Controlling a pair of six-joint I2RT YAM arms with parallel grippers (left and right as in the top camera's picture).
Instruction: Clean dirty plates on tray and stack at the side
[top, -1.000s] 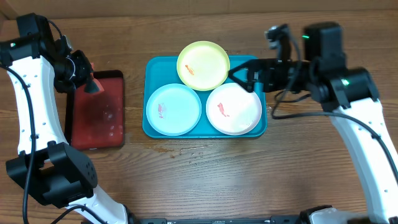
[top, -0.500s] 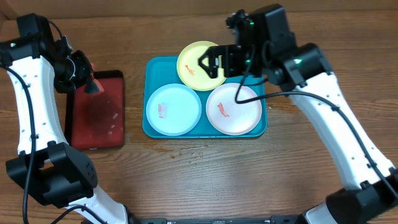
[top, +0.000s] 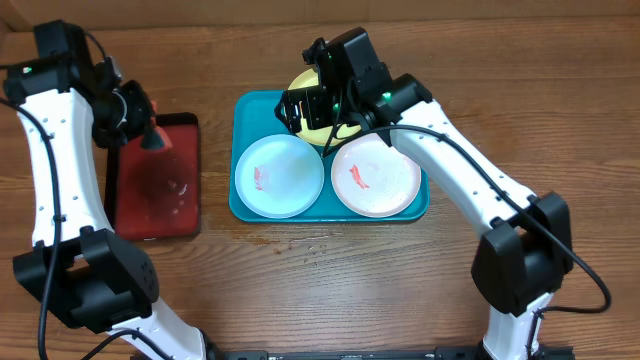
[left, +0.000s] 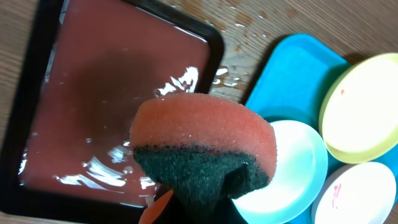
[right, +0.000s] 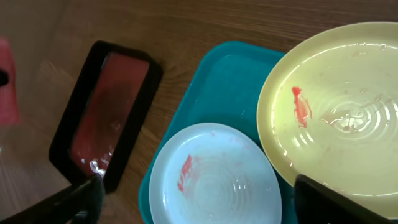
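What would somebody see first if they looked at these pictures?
Probably the orange sponge, pinched in the left gripper over the wet dark red tray. Next, the blue tray in the middle with a yellow plate, a light blue plate and a white plate, each smeared red, and the right gripper open over the yellow one.

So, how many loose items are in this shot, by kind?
Plates: 3 (yellow-green plate, light blue plate, white plate)
Trays: 2 (teal tray, dark red tray)
Sponges: 1 (orange sponge, dark scrub side)
Total: 6
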